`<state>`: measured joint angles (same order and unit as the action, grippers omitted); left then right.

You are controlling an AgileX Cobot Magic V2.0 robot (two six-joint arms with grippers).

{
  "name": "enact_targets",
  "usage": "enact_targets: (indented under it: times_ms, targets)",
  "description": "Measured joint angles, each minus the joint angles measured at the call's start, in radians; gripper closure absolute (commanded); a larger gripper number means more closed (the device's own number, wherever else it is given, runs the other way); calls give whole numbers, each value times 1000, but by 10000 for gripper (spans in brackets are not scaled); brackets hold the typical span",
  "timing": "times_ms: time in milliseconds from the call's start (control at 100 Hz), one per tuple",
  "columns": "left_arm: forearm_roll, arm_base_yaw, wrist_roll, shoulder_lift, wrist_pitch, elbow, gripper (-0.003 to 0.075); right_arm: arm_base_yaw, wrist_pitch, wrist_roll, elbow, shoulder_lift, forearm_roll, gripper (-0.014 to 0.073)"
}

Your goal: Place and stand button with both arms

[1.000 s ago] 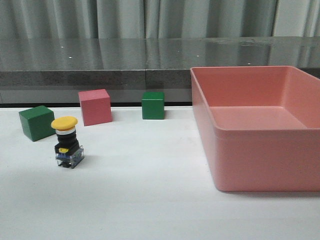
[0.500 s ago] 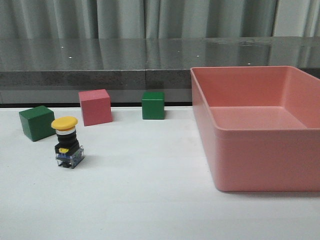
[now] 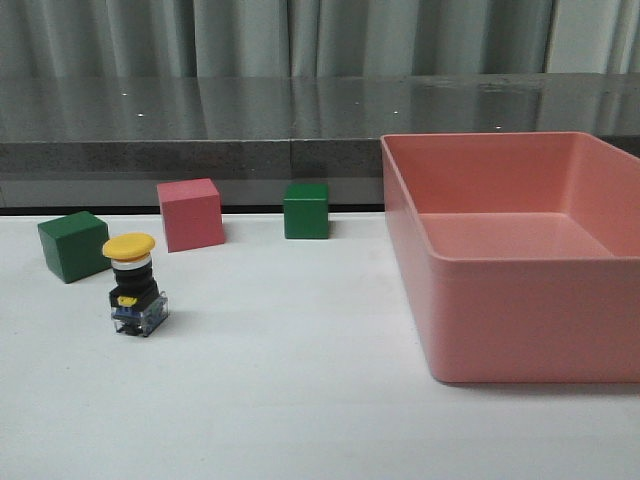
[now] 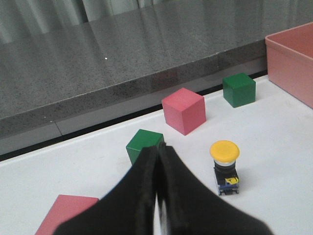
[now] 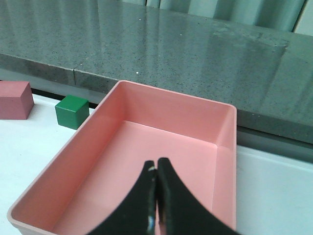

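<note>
The button [image 3: 135, 287] stands upright on the white table at the left, yellow cap on top, black body, clear-blue base. It also shows in the left wrist view [image 4: 225, 166], off to one side of my left gripper [image 4: 157, 149] and apart from it. The left gripper is shut and empty, raised above the table. My right gripper [image 5: 156, 164] is shut and empty, hanging over the pink bin [image 5: 215, 117]. Neither arm shows in the front view.
A large pink bin [image 3: 470, 330] fills the right side. Behind the button stand a green cube [image 3: 72, 245], a pink cube [image 3: 190, 214] and a second green cube [image 3: 306, 210]. Another pink block [image 4: 61, 213] lies near the left gripper. A grey ledge runs along the back.
</note>
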<state>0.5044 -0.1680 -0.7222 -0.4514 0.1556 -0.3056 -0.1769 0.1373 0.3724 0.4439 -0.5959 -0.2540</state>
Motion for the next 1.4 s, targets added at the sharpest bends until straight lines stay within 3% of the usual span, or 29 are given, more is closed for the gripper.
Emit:
enact_targets:
  times_ms: [440, 620, 760, 1060, 1400]
  targets:
    - [-46, 0, 22, 1, -49, 4, 740, 0, 0, 0, 0, 0, 0, 707]
    - [-408, 27, 379, 43, -94, 48, 740, 0, 0, 0, 0, 0, 0, 707]
    - [-522, 88, 534, 123, -98, 126, 740, 0, 0, 0, 0, 0, 0, 707]
    - [-543, 139, 568, 359, -98, 302, 740, 0, 0, 0, 0, 0, 0, 707]
    - [-573, 139, 615, 457, -108, 306, 740, 0, 0, 0, 0, 0, 0, 707]
